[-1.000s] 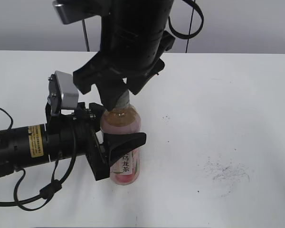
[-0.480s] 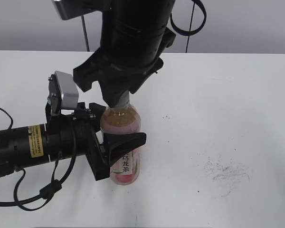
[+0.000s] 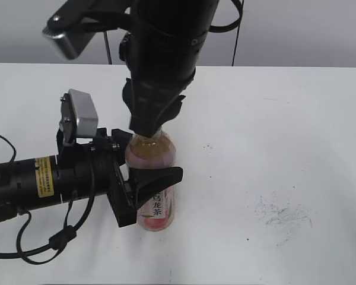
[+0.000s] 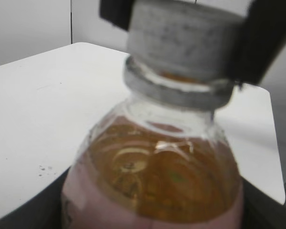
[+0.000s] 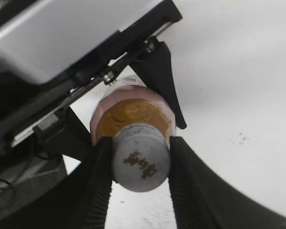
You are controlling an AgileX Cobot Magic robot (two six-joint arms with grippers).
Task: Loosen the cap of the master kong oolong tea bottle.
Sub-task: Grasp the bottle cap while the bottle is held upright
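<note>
Right wrist view: small round grey-white ribbed plastic cap (image 5: pixel 140 157), dark mark on top, sits pinched between both black ribbed fingers (image 5: pixel 99 186) of the right gripper (image 3: pixel 149 126), which descends vertically onto it. Cap is on the clear amber-tea bottle with pink-and-white label (image 3: pixel 154 178), upright on the white table (image 3: pixel 273 136), left of centre. Left gripper (image 3: pixel 143 181) reaches in horizontally from the left, jaws clamped round the bottle body at label height. Table right of the bottle is open; near edge lies close below the bottle base.
</note>
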